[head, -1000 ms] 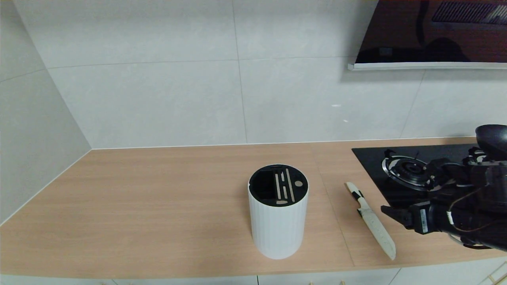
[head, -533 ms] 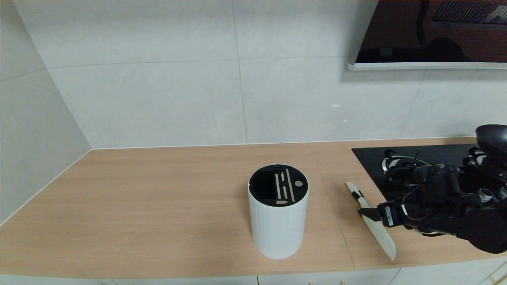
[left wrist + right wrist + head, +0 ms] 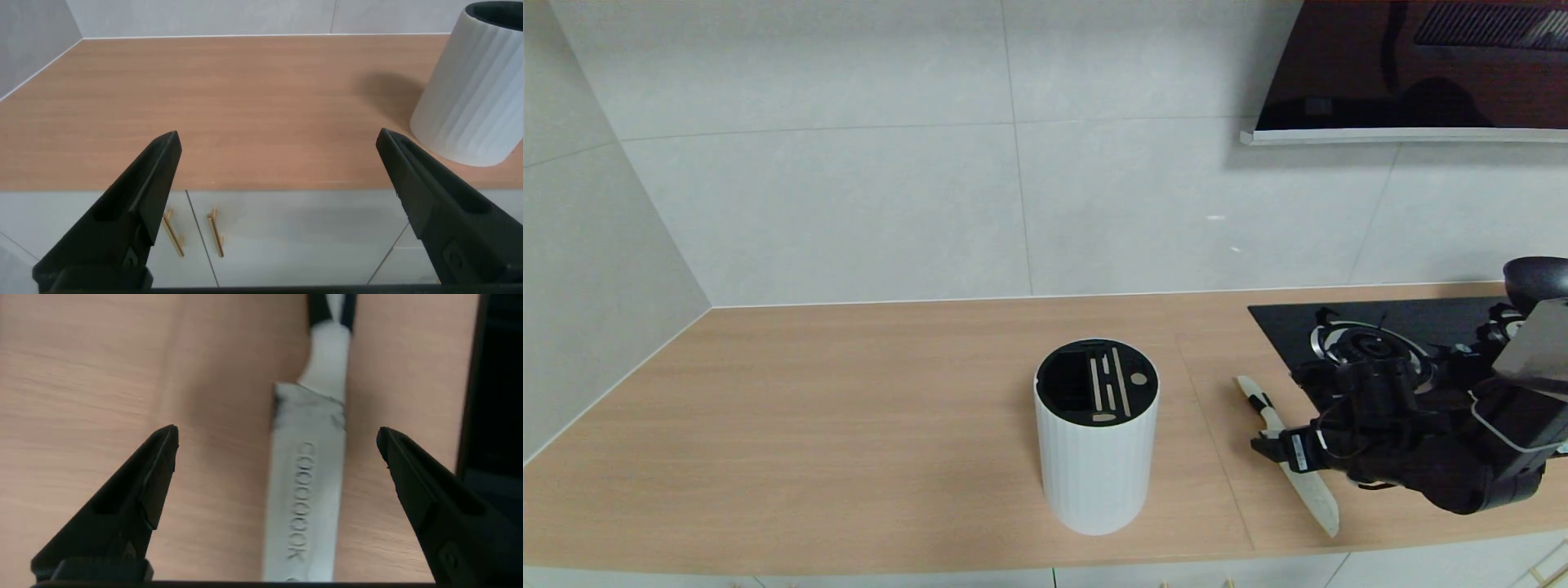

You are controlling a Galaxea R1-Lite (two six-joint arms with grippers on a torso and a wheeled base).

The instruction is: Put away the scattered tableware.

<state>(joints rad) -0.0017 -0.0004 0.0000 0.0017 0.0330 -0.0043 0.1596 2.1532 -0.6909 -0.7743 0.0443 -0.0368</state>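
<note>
Right tool [image 3: 1267, 451] has advanced over knife [image 3: 1316, 500] near white holder [image 3: 1097, 457].

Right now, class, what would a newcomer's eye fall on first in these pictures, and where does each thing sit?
A white ribbed holder with a black slotted top stands upright in the middle of the counter. To its right a pale knife lies flat on the wood beside the black hob. The right gripper hangs open over it, near where blade meets handle.
</note>
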